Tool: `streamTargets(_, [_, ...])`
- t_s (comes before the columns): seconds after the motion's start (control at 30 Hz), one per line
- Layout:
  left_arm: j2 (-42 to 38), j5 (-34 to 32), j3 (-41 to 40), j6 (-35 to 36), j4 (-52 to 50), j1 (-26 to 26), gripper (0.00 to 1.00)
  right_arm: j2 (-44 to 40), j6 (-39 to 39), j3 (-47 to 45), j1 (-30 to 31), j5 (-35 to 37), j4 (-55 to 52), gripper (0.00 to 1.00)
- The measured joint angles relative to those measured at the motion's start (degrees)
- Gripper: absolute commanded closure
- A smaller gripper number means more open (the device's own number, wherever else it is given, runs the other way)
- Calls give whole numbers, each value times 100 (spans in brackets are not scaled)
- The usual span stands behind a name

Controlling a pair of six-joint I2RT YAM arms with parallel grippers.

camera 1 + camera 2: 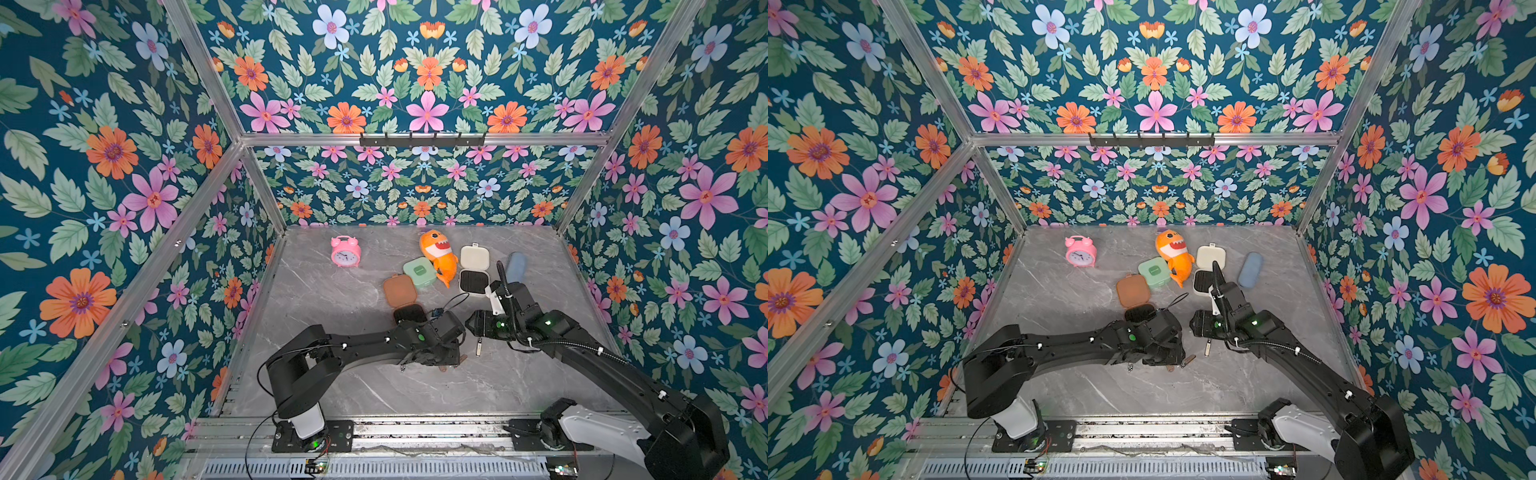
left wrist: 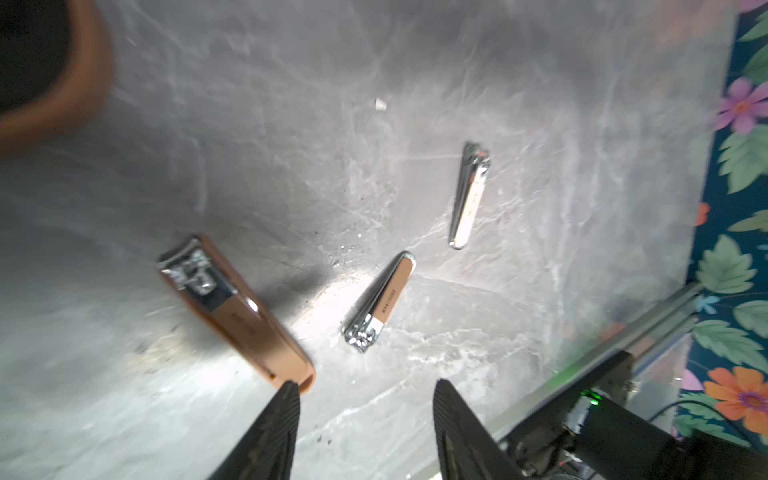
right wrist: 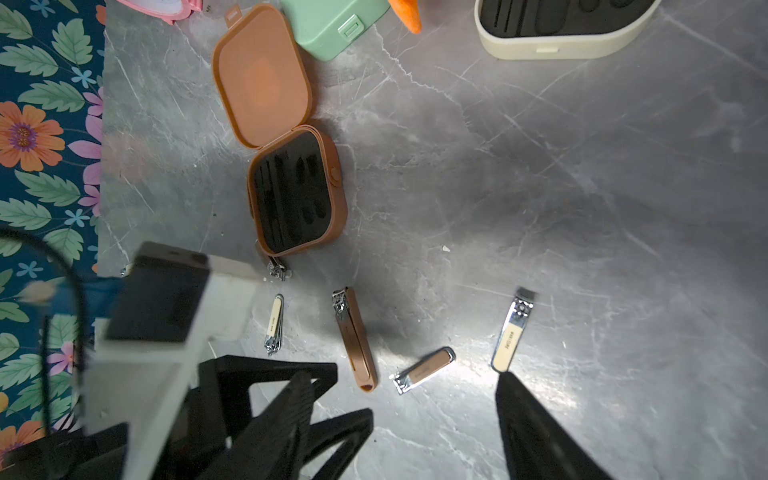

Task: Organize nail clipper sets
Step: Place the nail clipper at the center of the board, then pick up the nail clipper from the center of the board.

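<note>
Step in hand, as I'm reading it: picking loose clippers off the table (image 1: 353,299) to put them back in their cases, and no clipper is showing in either open insert yet. Brown case (image 3: 297,191) is lying open mid-table, black insert empty, lid flopping to the far side. Cream case (image 3: 561,29) is lying open farther back on the right, and the part of its insert in view is looking empty too. Mint case (image 3: 332,25) is sitting shut just beside the brown lid. Four clippers are lying in a loose row just near of the brown case, left to right: small cream clipper (image 3: 274,324), big brown clipper (image 3: 355,338), small brown clipper (image 3: 424,370), big cream clipper (image 3: 513,332). Left gripper (image 2: 365,432) is hanging low over the brown ones, jaws apart and holding nothing, one finger (image 2: 278,424) just beside the big brown clipper's tail. Right gripper (image 3: 411,432) is hovering with jaws apart and holding nothing, one finger (image 3: 532,432) pointing at the big cream clipper's tail. Next move is probably calling for each gripper centring over one clipper, turning to span its narrow width, dropping right down to the slick table and pinching. Then it's carrying brown to brown and cream to cream, lining each up with its slot
</note>
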Motion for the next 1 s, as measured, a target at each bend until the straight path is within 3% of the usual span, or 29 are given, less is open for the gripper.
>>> streamTargets(0.17, [-831, -249, -332, 186, -321, 623, 43, 483, -37, 328, 138, -92, -201, 34])
streamTargets(0.43, [-1499, -186, -981, 981, -409, 2868, 44, 1823, -284, 1285, 1217, 13, -691, 25])
streamTargets(0.53, [-1423, 37, -1029, 1257, -299, 3414, 44, 2328, -282, 1550, 1421, 105, -866, 25])
streamTargets(0.7, [-1182, 450, -1189, 1552, 9, 3950, 44, 3143, -299, 1939, 1635, 129, -1060, 34])
streamTargets(1.0, [-1005, 968, -1497, 1827, 396, 4352, 45, 4026, -308, 2350, 1888, 142, -1235, 51])
